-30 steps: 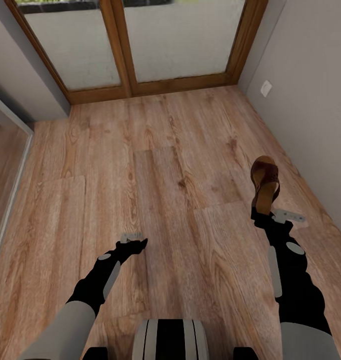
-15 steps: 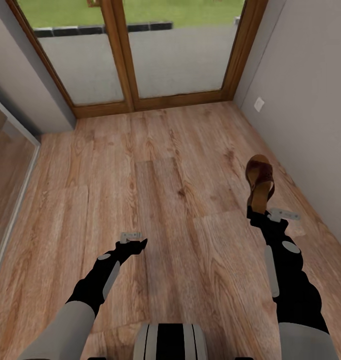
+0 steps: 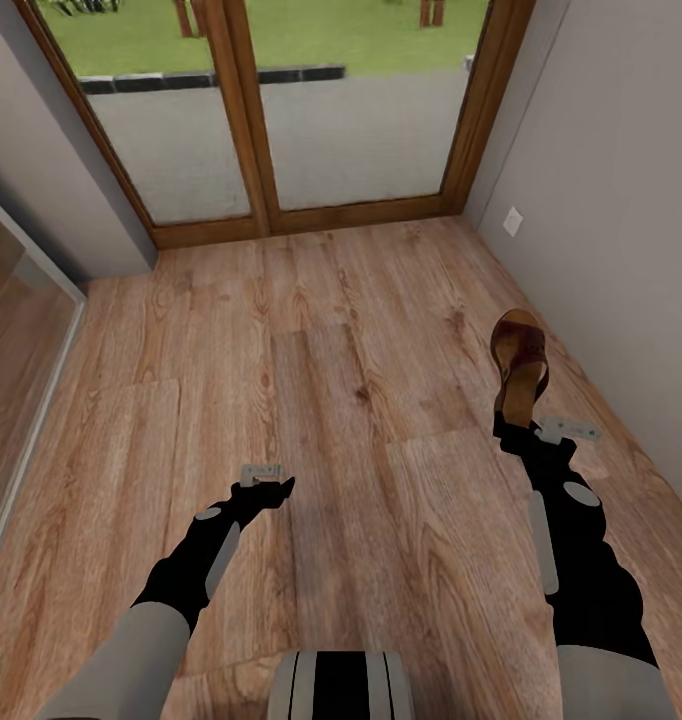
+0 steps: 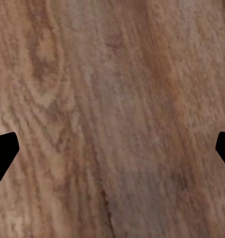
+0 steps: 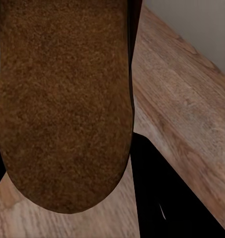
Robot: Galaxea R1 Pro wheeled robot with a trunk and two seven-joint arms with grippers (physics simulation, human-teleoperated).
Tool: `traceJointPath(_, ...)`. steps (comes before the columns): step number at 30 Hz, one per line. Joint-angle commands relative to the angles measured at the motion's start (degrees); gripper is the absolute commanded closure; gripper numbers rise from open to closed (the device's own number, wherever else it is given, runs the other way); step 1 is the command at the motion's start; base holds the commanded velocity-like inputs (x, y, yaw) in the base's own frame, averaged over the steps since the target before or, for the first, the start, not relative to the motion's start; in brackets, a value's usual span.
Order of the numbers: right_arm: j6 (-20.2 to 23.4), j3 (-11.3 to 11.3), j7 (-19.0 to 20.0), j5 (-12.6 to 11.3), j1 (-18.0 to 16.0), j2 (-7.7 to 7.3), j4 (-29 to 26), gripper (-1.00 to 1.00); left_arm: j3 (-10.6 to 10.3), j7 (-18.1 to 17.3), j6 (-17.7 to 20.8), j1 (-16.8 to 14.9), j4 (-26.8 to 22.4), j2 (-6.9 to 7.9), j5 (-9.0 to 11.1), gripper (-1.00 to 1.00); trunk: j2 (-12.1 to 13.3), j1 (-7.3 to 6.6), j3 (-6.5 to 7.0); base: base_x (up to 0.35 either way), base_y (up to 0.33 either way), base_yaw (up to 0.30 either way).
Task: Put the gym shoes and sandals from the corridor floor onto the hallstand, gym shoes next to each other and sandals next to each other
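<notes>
At centre right of the head view, one sandal (image 3: 522, 372) stands lifted above the corridor floor (image 3: 331, 350), its heel clenched in my right claw (image 3: 518, 428); my fingers show on either side of it. My left claw (image 3: 273, 487) hangs released, empty.
</notes>
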Motion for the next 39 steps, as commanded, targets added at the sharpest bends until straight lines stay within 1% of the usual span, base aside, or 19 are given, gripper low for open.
traceJointPath(1,0.4,0.0,-0.1,0.0,0.0,0.04,-0.1,1.0,0.3,-0.4,0.4,0.0,-0.1,-0.06,0.1,-1.0,0.0,-0.01,0.06,0.0,0.0,0.0)
traceJointPath(6,0.4,0.0,-0.1,0.0,0.0,0.04,-0.1,1.0,0.3,-0.4,0.3,0.0,-0.1,-0.08,0.1,-1.0,0.0,-0.01,0.53,-0.015,0.005,0.0)
traceJointPath(11,0.4,0.0,-0.1,0.0,0.0,0.04,-0.1,1.0,0.3,-0.4,0.4,0.0,-0.1,-0.06,0.1,-1.0,0.0,-0.01,1.0,-0.15,0.095,0.0)
traceJointPath(27,0.4,0.0,-0.1,0.0,0.0,0.04,-0.1,1.0,0.3,-0.4,0.4,0.0,-0.1,-0.06,0.1,-1.0,0.0,-0.01,2.5,-0.215,0.188,0.0)
traceJointPath(39,0.4,0.0,-0.1,0.0,0.0,0.04,-0.1,1.0,0.3,-0.4,0.4,0.0,-0.1,-0.06,0.1,-1.0,0.0,-0.01,3.63,-0.031,0.028,0.0)
